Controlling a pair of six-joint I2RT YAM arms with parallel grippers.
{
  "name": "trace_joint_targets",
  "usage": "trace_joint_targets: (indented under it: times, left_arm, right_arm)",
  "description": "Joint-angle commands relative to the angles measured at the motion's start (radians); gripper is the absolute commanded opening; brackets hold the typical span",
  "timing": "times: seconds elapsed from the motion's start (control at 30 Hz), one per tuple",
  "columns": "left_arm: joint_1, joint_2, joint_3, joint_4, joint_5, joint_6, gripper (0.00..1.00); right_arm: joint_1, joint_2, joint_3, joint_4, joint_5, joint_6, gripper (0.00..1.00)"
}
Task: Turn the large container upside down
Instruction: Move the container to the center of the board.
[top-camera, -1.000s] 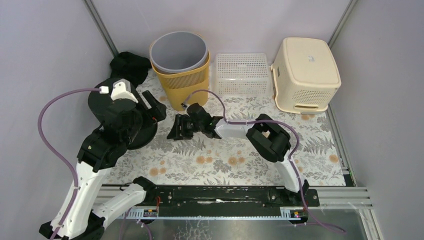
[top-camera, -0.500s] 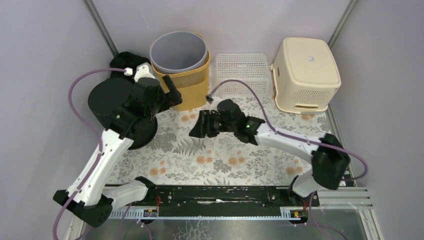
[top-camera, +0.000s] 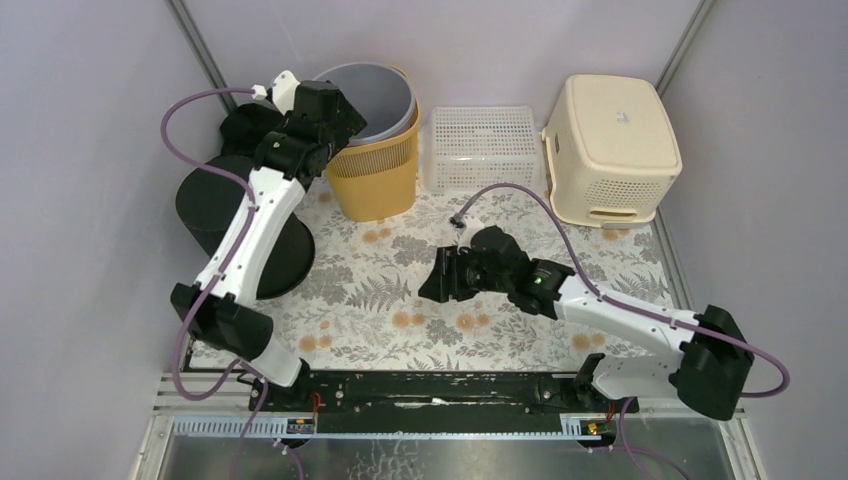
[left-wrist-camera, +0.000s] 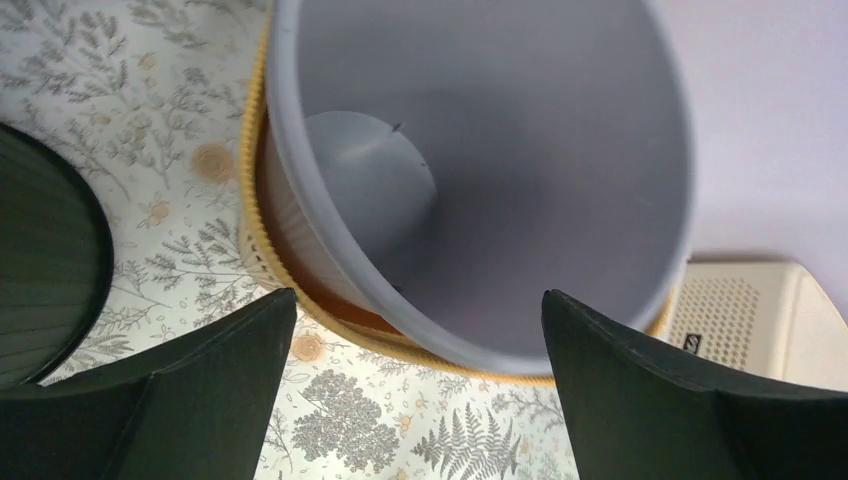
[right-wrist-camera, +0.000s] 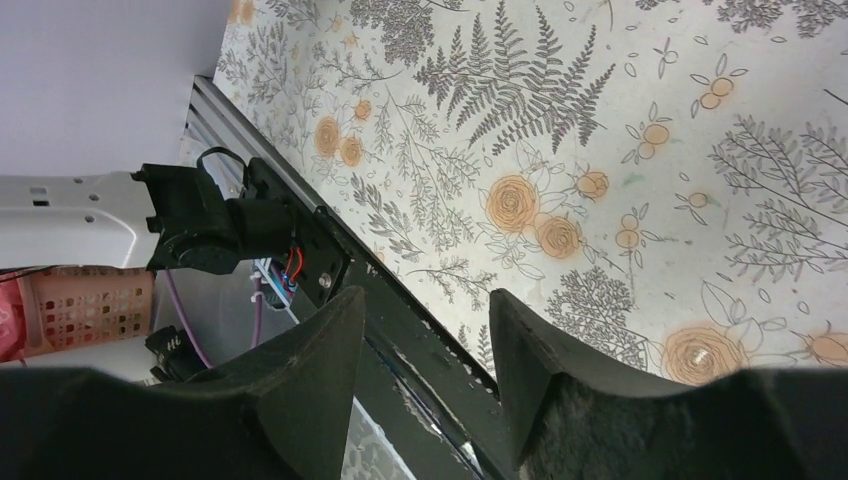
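The large container (top-camera: 365, 95) is a grey round bin standing mouth-up, nested a little tilted inside a yellow basket (top-camera: 375, 175) at the back. In the left wrist view the large container (left-wrist-camera: 480, 180) shows its empty inside. My left gripper (top-camera: 343, 118) hovers at its left rim. The left gripper (left-wrist-camera: 419, 297) is open wide, the near rim lying just beyond its fingertips (left-wrist-camera: 230, 380) without touching them. My right gripper (top-camera: 432, 283) hangs over the flowered mat mid-table. The right gripper (right-wrist-camera: 425, 297) is partly open with nothing between its fingers.
A black round bin (top-camera: 215, 205) stands upturned at the left, under the left arm. A white mesh basket (top-camera: 483, 148) and an upside-down cream basket (top-camera: 610, 140) line the back right. A black object (top-camera: 243, 125) sits in the back-left corner. Walls close both sides.
My left arm has swung from over the black bin back to the grey container's rim. My right arm has moved to the right and risen over the mat.
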Motion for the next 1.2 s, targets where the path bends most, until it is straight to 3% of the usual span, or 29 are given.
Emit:
trace_joint_targets:
  times: [0.0, 0.27, 0.6, 0.8, 0.97, 1.07, 1.17]
  left_arm:
    - [0.051, 0.052, 0.075, -0.086, -0.045, -0.116, 1.0]
    - [0.078, 0.094, 0.094, -0.133, -0.048, -0.16, 1.0]
    - [0.083, 0.163, 0.084, -0.101, 0.002, -0.074, 1.0]
    - [0.083, 0.149, 0.035, -0.052, 0.056, -0.025, 0.82]
    - [0.082, 0.127, 0.031, -0.042, 0.129, 0.047, 0.45]
    - [0.083, 0.103, 0.02, -0.03, 0.211, 0.102, 0.31]
    - [0.083, 0.058, -0.018, 0.013, 0.321, 0.157, 0.27]
  right_arm:
    - [0.001, -0.071, -0.027, -0.002, 0.037, -0.031, 0.57]
    - [0.0, -0.071, -0.057, 0.022, 0.016, -0.026, 0.57]
    - [0.001, -0.09, -0.021, -0.021, 0.037, -0.051, 0.57]
    - [0.0, -0.105, -0.015, -0.042, 0.047, -0.058, 0.57]
    - [-0.001, -0.12, 0.017, -0.082, 0.07, -0.08, 0.57]
    - [-0.001, -0.123, 0.051, -0.116, 0.084, -0.102, 0.57]
    - [-0.003, -0.127, 0.093, -0.149, 0.091, -0.123, 0.57]
